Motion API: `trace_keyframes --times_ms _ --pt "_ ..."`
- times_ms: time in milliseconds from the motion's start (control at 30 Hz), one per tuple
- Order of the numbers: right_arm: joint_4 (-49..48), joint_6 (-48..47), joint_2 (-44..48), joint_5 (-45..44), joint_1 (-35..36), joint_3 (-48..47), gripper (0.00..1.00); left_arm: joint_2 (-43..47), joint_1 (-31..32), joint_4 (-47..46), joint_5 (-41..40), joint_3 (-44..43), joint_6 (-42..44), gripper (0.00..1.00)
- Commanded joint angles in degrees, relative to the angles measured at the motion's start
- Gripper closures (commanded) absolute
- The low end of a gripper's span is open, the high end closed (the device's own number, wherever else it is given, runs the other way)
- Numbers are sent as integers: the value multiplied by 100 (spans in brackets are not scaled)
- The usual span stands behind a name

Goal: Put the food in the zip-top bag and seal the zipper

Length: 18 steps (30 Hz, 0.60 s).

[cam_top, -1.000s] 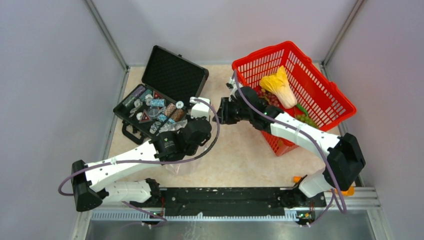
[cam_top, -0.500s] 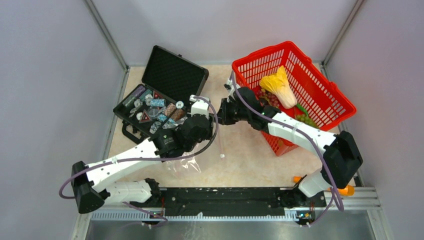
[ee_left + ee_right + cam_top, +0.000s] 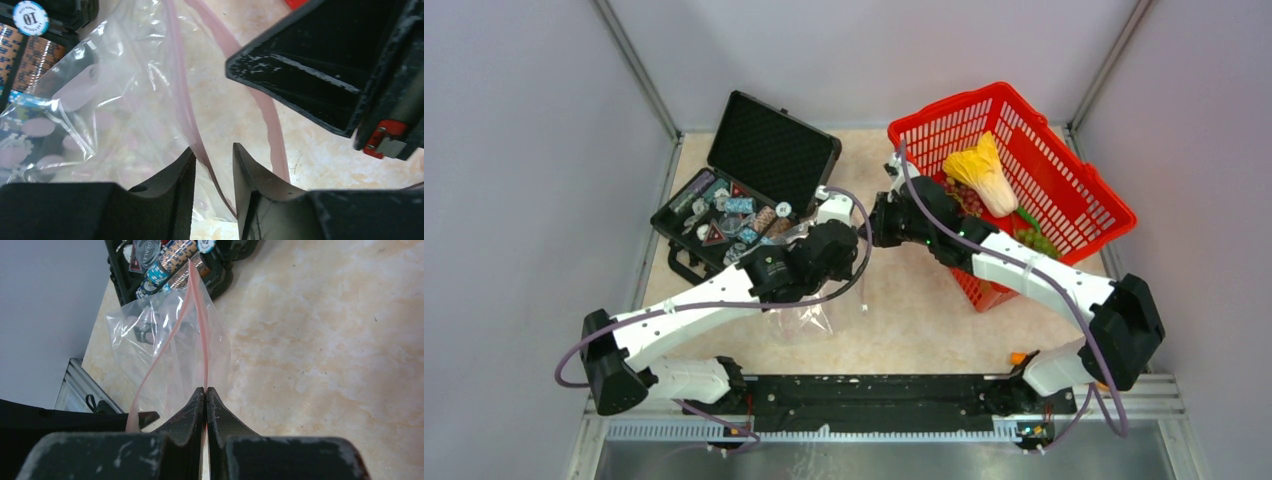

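**Bagging station: stock at the table, large to small**

1. Table [image 3: 904, 320]: flat top with a beige marbled finish. It carries the basket and the case.
2. Basket [image 3: 944, 108]: red plastic with open lattice walls and a rectangular shape. It sits at the far right and holds all the visible food.
   - Yellow leafy bunch [image 3: 982, 172]: pale stem, lying against the far wall.
   - Red-purple grapes [image 3: 964, 197]: a knobbly cluster just beside the bunch.
   - Green grapes [image 3: 1032, 238]: nearer the right wall.
3. Case [image 3: 774, 150]: black hard shell at the far left. The lid stands open and shows a ribbed foam lining. The tray holds poker chips [image 3: 724, 215], round discs in blue, brown and white, some in rolls and some loose.
4. Zip-top bag [image 3: 170, 340]: clear, crinkled, glossy film. It hangs between the two arms in front of the case, with its mouth parted. Whether anything lies inside cannot be told; pale discs show through the film.
5. Zipper [image 3: 200, 315]: a thin pale pink strip split into two tracks that bow apart.
6. Right gripper [image 3: 205, 390]: black, scuffed fingers pressed together, pinching one track of the zipper.
7. Left gripper [image 3: 212, 150]: black fingers parted by a narrow gap. One pink track runs through the gap; contact cannot be told.
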State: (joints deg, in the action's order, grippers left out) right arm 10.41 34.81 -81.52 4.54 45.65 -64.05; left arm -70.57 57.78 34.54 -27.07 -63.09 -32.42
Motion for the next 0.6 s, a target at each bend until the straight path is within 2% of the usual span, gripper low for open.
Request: trace_keyframes --times_ms 0,100,233,433,567 --pt "-96 6 375 -544 66 71 100 114 -12 341 -426 -249 -106 72" --pt "76 -106 399 -787 60 40 100 215 -13 415 -609 -293 -79 87" --pt "186 -221 463 -1001 60 72 100 342 -12 620 -1238 -409 53 100" --pt "223 -497 553 -1113 50 20 100 543 -12 682 -2143 -593 301 100" --pt "370 -735 436 -837 -23 -226 100 627 -38 504 -2095 -575 453 100"
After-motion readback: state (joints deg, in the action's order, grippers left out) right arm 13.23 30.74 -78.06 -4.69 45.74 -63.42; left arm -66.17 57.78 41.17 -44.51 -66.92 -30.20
